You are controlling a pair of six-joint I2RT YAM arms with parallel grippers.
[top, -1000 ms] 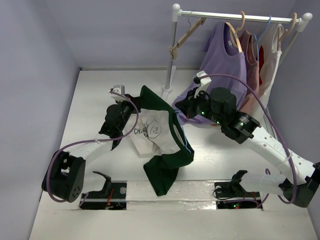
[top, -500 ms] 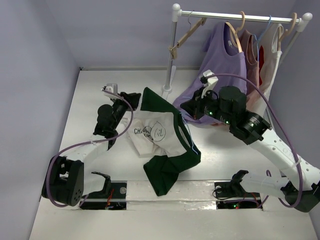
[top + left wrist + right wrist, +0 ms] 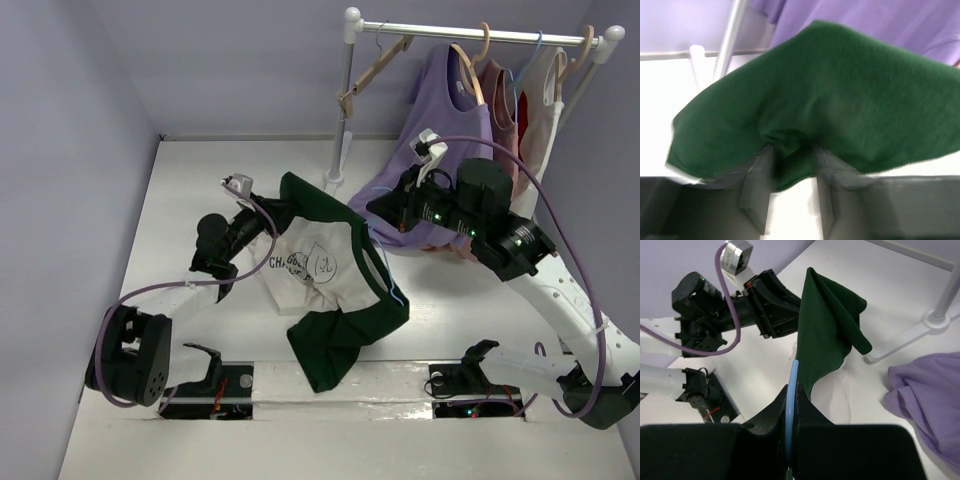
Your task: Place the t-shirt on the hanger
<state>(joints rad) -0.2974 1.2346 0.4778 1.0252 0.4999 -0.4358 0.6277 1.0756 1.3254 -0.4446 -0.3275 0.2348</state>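
– Table [image 3: 180,200] first: what sits on it?

– White top, with a clothes rack [image 3: 345,100] standing at the far edge. A lavender top [image 3: 445,120] and other garments hang from its rail.

– And the t-shirt [image 3: 320,262]?

– Mid-table, between the two arms. Its upper part is lifted, the printed chest facing up, and one dark green sleeve trails down toward the near edge.

– Who holds it?

– The left gripper [image 3: 792,150] is closing on a fold of green sleeve fabric. Its wrist view shows the cloth bunched between both fingers [image 3: 756,180].

– The right gripper [image 3: 791,405]?

– Closed around the hanger [image 3: 794,372]. The thin light-blue bar runs straight up between its jaws, and its top end meets the edge of the green cloth.

– Is the hanger inside the shirt?

– Cannot tell. From above, only a short blue stretch shows, beside the collar on the shirt's right side. The rest is hidden.
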